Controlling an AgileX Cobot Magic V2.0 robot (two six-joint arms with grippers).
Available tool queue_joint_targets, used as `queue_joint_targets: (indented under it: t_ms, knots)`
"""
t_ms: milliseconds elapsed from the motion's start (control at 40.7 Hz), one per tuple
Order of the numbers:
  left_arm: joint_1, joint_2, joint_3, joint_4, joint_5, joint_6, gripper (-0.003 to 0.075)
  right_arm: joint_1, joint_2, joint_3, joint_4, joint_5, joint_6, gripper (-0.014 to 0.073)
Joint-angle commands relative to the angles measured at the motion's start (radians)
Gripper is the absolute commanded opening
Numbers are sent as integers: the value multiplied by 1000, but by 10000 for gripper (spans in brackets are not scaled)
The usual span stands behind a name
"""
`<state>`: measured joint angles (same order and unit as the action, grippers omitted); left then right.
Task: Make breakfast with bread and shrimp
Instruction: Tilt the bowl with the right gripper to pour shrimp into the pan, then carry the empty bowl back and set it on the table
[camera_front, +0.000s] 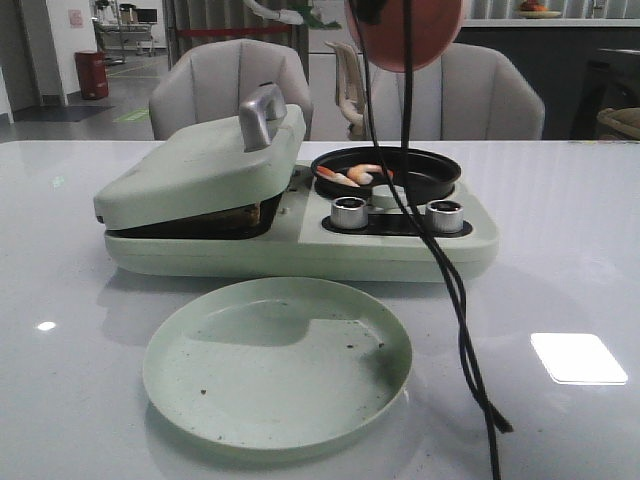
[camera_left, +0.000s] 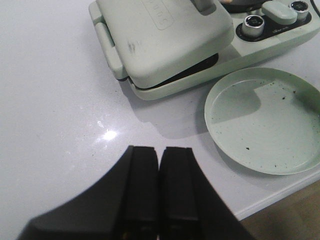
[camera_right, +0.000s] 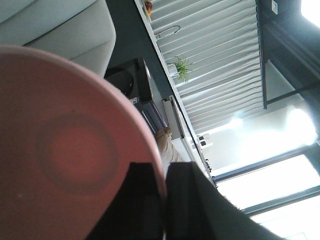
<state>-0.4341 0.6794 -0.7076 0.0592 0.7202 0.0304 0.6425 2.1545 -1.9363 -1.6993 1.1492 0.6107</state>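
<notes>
The shrimp (camera_front: 352, 175) lie in the small black pan (camera_front: 430, 164) on the pale green breakfast maker (camera_front: 400, 245). The maker's lid (camera_front: 200, 165) is lowered over the left plate; a brown edge of bread (camera_front: 240, 215) shows in the gap under it. My right gripper (camera_right: 165, 170) is shut on the rim of a pink bowl (camera_right: 65, 150), held tilted high above the pan; the bowl shows at the top of the front view (camera_front: 405, 30). My left gripper (camera_left: 159, 152) is shut and empty, over the bare table left of the maker.
An empty pale green plate (camera_front: 277, 362) with dark crumbs lies in front of the maker. Black cables (camera_front: 445, 270) hang from the right arm across the pan and knobs (camera_front: 349, 212). Two grey chairs (camera_front: 230, 85) stand behind the table.
</notes>
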Motion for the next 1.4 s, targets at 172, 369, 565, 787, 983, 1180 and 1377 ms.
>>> queue_joint_targets:
  t_ms: [172, 369, 565, 787, 983, 1180, 1377]
  knots:
    - [-6, -4, -29, 3, -74, -9, 101, -9, -130, -36, 70, 51, 12, 44]
    - [-6, -4, -29, 3, -74, -9, 101, -88, -269, -9, 423, 58, 10, 44]
    - [-6, -4, -29, 1, -74, -9, 101, -236, -454, 176, 915, -16, -200, 43]
    - [-6, -4, -29, 1, -74, -9, 101, -508, -579, 384, 1381, -101, -455, 43]
    - [-6, -4, -29, 1, -74, -9, 101, -723, -630, 608, 1626, -233, -573, 43]
    - [-6, -4, -29, 1, -74, -9, 101, -848, -614, 795, 1699, -348, -598, 43]
    - [-6, -4, -29, 1, -74, -9, 101, -892, -561, 894, 1699, -442, -598, 45]
